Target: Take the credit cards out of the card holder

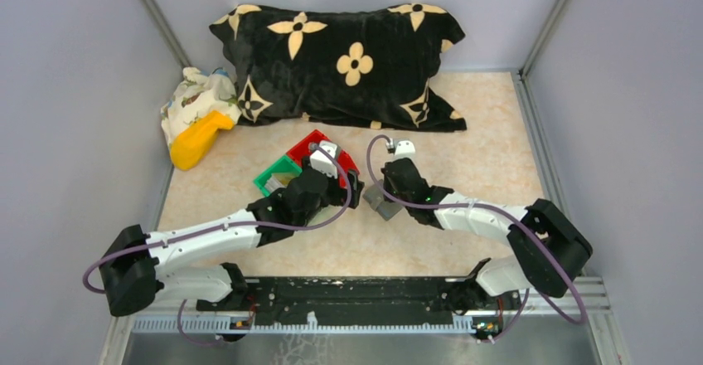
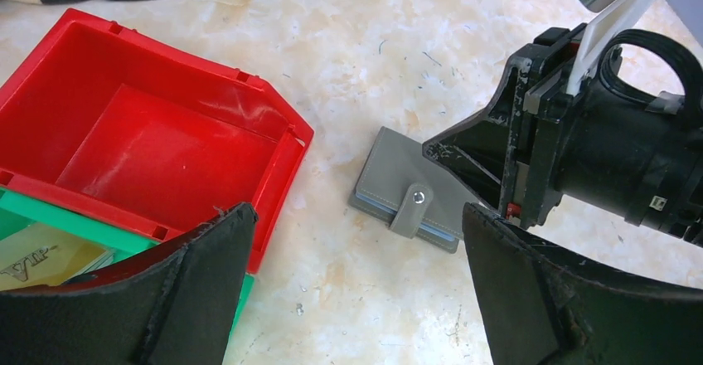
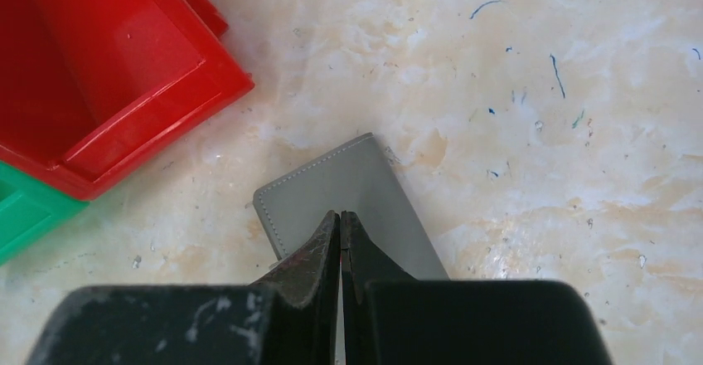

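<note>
The card holder (image 2: 396, 170) (image 3: 348, 184) (image 1: 380, 202) lies flat and folded on the table, a grey wallet with its snap tab (image 2: 412, 207) fastened over the near edge. A blue-grey layer shows between its covers; the credit cards are hidden inside. My right gripper (image 3: 341, 214) (image 1: 383, 192) is shut with nothing between its fingers, and its tips hover above the holder's top face. My left gripper (image 2: 356, 216) (image 1: 352, 192) is open wide just left of the holder, one finger by the red bin, the other beside the right gripper.
A red bin (image 2: 149, 141) (image 3: 83, 66) (image 1: 312, 144) stands just left of the holder. A green bin (image 1: 278, 174) (image 3: 25, 207) adjoins it, with a yellowish card-like thing (image 2: 41, 257) inside. At the back lie a black flowered pillow (image 1: 348, 58), a patterned cloth (image 1: 195, 95) and a yellow object (image 1: 195, 141).
</note>
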Robot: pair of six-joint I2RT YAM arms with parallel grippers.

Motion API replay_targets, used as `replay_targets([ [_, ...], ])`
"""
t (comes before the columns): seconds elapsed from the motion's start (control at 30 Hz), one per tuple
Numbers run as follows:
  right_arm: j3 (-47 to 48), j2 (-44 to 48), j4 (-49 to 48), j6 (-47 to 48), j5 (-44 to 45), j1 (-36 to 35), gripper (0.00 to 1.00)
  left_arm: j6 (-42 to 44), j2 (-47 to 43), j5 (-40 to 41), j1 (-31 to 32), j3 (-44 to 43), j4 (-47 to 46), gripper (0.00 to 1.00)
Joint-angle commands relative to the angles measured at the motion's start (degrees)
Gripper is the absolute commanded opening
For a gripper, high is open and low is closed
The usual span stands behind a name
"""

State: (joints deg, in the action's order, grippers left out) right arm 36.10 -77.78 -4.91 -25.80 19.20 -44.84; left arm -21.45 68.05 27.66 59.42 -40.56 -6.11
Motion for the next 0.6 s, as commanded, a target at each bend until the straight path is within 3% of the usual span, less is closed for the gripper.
replay_targets([
  [0.0,0.51,-1.81,-2.54,1.25,-1.38,0.01,0.02,-0.81,-0.4,-0.44,-0.1,0.37,-1.32,1.0],
  [0.23,-1.16,-5.63,-5.6,-0.14,-4.23,0.02,0.02,-0.82,0.77,-0.94,-0.26,-0.05,-1.61,1.0],
  [0.57,-3.7,-2.05,-7.13,-1.97,-7.94,-1.04,0.02,-0.86,0.92,-1.36,-0.53,0.39,-2.17,1.0],
])
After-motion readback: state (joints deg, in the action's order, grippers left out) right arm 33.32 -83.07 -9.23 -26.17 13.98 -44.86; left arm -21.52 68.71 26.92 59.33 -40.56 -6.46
